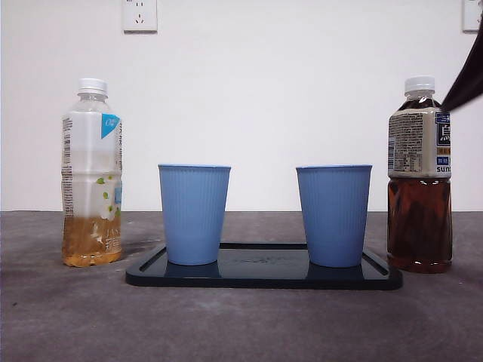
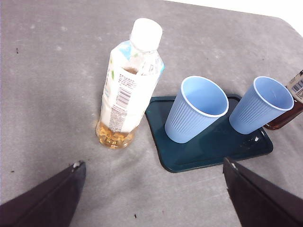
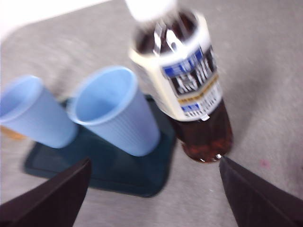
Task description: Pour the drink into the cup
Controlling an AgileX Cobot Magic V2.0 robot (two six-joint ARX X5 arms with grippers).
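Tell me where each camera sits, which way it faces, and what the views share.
Front view: low, at table height, looking level across at the tray, two blue cups, the pale bottle and the dark bottle; one black arm tip at the top corner.
Left wrist view: above, looking down at the pale bottle; own jaws open, wide apart.
Right wrist view: above, looking down at the dark bottle, blurred; own jaws open, wide apart.
Shared: all three show the tray, both cups and the dark bottle.

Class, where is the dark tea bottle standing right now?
In the front view the dark tea bottle stands upright on the table at the right, just beyond the tray's right end, beside the nearer blue cup.
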